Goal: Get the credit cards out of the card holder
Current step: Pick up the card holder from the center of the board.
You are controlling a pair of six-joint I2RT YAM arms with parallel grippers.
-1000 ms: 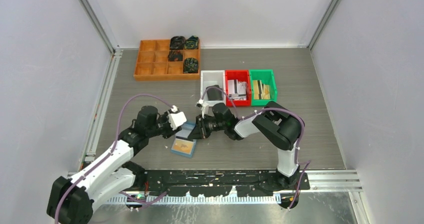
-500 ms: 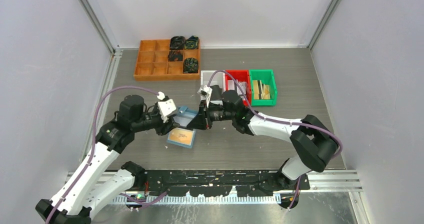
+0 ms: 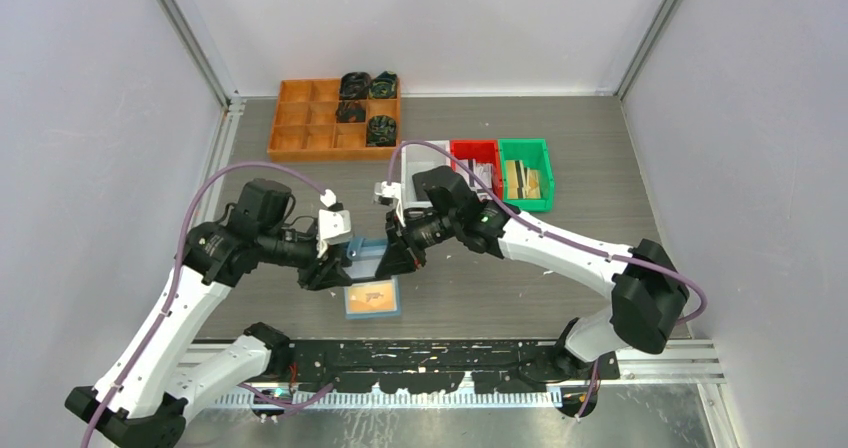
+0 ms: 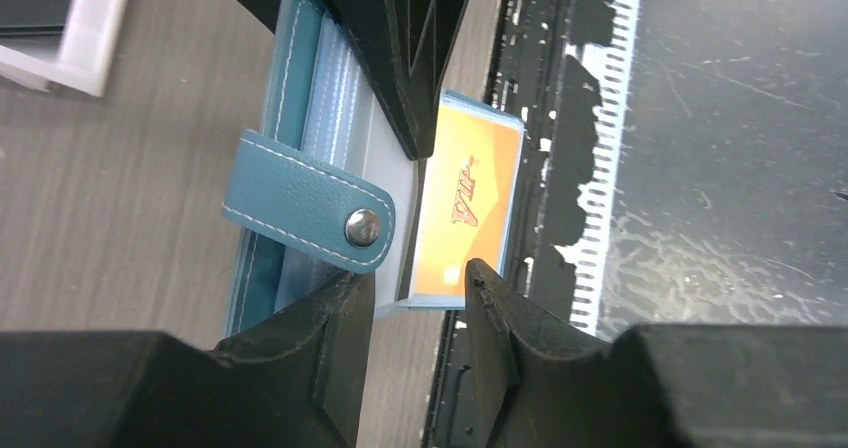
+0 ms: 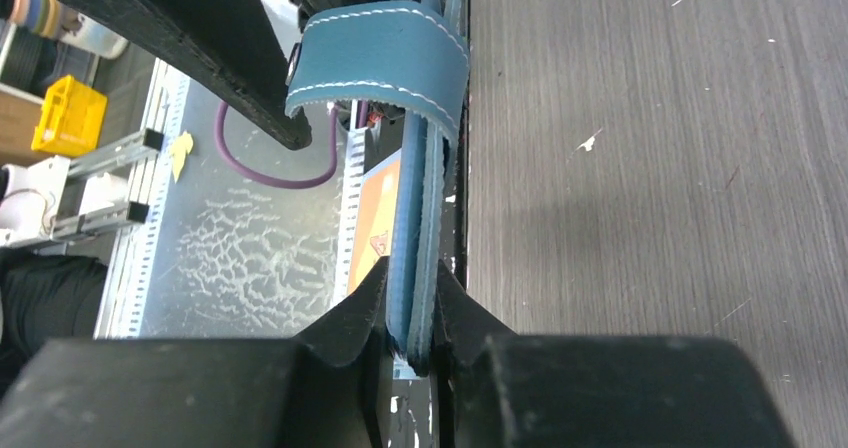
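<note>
The right gripper (image 5: 410, 278) has its jaws pressed together on one edge of the light blue, stitched soft card holder (image 4: 300, 98). The holder is held up, folded open, between the two arms. The left gripper (image 4: 418, 283) has its black fingers (image 4: 490, 318) on either side of the holder's clear sleeves, but I cannot tell whether they squeeze them. A blue snap strap (image 4: 310, 213) lies across the cover. A flat orange card (image 4: 468, 193) printed "VIP" sits in a leaf that hangs open, close to the near edge of the grey wood-grain table (image 3: 600, 168). Farther back stand a white bin (image 3: 412, 158), a red bin (image 3: 474, 144) and a green bin (image 3: 525, 144). An orange compartment tray (image 3: 305, 101) sits at the far left.
</note>
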